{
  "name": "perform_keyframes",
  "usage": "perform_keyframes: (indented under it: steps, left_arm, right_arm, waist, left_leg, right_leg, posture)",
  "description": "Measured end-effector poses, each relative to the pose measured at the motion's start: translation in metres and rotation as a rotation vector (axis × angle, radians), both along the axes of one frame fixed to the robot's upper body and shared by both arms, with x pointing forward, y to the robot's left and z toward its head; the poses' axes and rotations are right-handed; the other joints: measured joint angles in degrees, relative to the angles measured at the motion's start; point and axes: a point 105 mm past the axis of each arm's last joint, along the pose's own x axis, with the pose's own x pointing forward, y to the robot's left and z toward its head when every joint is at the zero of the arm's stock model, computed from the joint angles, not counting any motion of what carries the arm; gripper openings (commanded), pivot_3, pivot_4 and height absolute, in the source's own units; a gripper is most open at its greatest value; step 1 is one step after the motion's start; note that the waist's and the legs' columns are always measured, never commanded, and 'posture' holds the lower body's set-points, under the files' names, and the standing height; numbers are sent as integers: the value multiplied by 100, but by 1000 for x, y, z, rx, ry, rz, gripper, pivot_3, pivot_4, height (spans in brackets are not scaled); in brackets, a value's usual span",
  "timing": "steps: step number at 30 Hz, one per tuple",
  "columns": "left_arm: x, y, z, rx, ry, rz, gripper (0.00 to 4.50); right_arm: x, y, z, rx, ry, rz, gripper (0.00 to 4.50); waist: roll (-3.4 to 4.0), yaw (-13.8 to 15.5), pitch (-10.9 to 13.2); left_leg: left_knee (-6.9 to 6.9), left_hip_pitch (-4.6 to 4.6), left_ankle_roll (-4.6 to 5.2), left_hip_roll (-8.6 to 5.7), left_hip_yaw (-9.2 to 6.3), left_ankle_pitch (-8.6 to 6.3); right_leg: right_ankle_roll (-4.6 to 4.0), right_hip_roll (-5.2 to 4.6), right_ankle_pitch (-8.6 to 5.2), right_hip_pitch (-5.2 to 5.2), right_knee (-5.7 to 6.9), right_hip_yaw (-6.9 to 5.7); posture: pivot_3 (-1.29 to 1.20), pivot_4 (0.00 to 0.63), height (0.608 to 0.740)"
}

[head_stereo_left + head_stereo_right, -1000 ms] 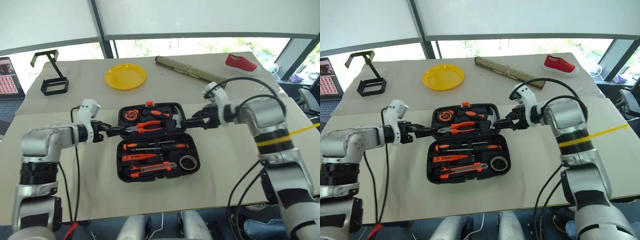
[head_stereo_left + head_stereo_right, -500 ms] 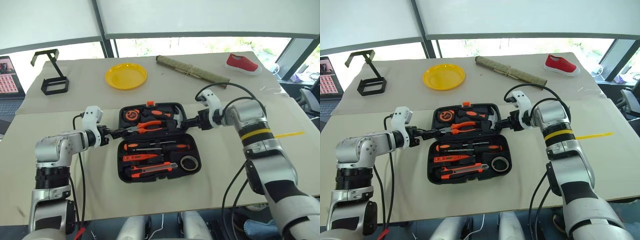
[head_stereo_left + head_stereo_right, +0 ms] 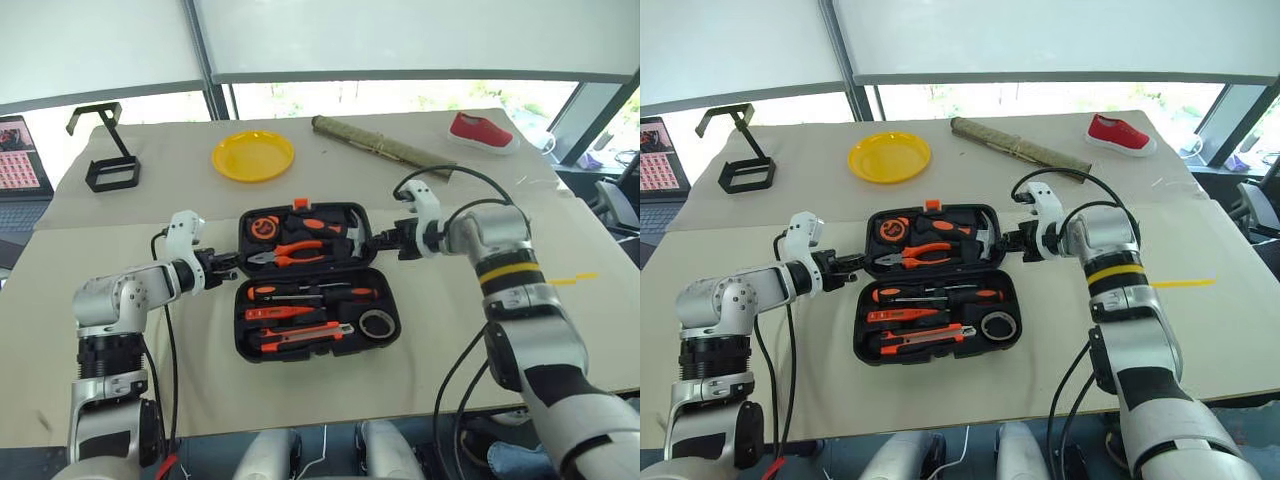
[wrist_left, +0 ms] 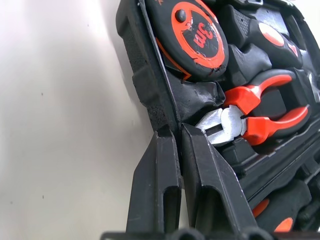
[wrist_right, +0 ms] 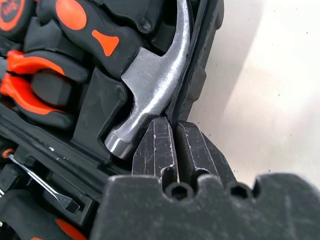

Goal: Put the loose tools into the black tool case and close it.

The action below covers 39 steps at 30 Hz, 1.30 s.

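Case: black tool case [image 3: 315,283] lies open on the bench [image 3: 120,350], long axis across me, tools all in their slots.
Far half: lid half [image 3: 303,232] lies flat beyond the hinge.
Left jaws [image 3: 231,262]: together, at its left edge.
Right jaws [image 3: 377,240]: together, at its right edge.
Next: probably fold the lid toward me; both arms equally near.

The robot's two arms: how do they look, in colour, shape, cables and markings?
Both arms are rounded silver-grey segments with black ribbed joints. The right arm bears a yellow band below the elbow; the left arm bears none. Each wrist carries a small white block, and thin black cables loop from it along the arm. The left tool and the right tool each have two black, wedge-shaped plastic fingers.
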Motion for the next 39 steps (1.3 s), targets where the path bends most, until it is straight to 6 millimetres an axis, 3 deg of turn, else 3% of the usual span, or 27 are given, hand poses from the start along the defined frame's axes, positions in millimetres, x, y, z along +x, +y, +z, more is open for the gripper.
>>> perform_keyframes:
  steps: [5,11,13,19,24,26,27,31,35,37,38,39]
  left_arm:
    - [-8,2,2,3,-198,8,30]
    - [-35,8,12,93,-479,-46,30]
    - [-47,11,13,194,-572,-111,30]
    - [-78,16,12,528,-792,-320,30]
    - [-98,20,-1,684,-889,-410,30]
    - [-107,20,-6,717,-917,-445,739]
    - [-112,20,-9,728,-915,-464,890]
    - [-132,36,-38,747,-779,-514,2314]
    - [-129,50,-45,725,-690,-477,3647]
    - [-121,58,-42,691,-641,-441,3654]
    - [-116,59,-38,676,-629,-430,3330]
    - [-110,59,-35,668,-627,-425,3078]
  right_arm:
    - [-14,-4,4,24,-255,59,0]
    - [-46,-3,18,-35,-602,176,0]
    - [-59,-4,17,-107,-748,243,0]
    - [-97,-11,2,-267,-1022,393,0]
    - [-118,-13,-6,-414,-1188,511,0]
    - [-126,-15,-11,-439,-1218,535,759]
    - [-130,-17,-14,-449,-1219,553,1026]
    - [-149,-30,-35,-478,-1153,624,2335]
    - [-158,-34,-41,-479,-1129,662,3710]
    - [-162,-39,-43,-469,-1100,656,4452]
    - [-165,-42,-44,-455,-1069,648,3736]
    - [-168,-46,-44,-438,-1033,632,3824]
  waist:
    - [-1,6,1]
    - [-1,-14,1]
    - [-1,-5,1]
    - [-1,13,1]
    - [1,11,2]
    - [3,12,3]
    - [4,15,3]
    - [2,19,4]
    - [-8,40,7]
    - [-6,60,8]
    - [-7,73,9]
    - [-7,100,9]
  left_leg:
    - [-2,-47,-43,1,4,26]
    - [-4,-106,-43,6,14,26]
    - [-5,-124,-43,5,18,27]
    - [-6,-102,-11,5,42,12]
    - [-34,7,27,20,53,-12]
    - [-39,43,35,29,57,-19]
    - [-40,66,39,36,59,-26]
    - [-34,75,53,45,79,-36]
    - [-25,85,52,59,86,-33]
    - [-20,85,53,58,87,-32]
    - [-18,85,53,58,87,-32]
    - [-18,85,53,57,87,-32]
  right_leg:
    - [-1,-4,1,-46,-1,3]
    - [-2,-6,2,-113,0,11]
    - [-3,-3,2,-134,0,10]
    - [-3,-6,3,-119,-12,17]
    - [-5,2,0,-9,-46,16]
    - [-4,7,-1,32,-62,14]
    - [-4,10,-2,61,-83,12]
    - [0,15,-3,75,-94,13]
    - [-1,26,0,86,-88,8]
    - [0,25,0,87,-83,8]
    - [0,27,1,88,-84,8]
    - [1,25,1,89,-84,7]
  posture:
    - [0,150,740]
    - [0,150,740]
    - [0,150,740]
    - [0,150,740]
    - [0,150,740]
    - [0,150,740]
    - [0,150,740]
    - [0,150,740]
    - [0,150,740]
    - [0,150,740]
    - [0,150,740]
    - [0,150,740]
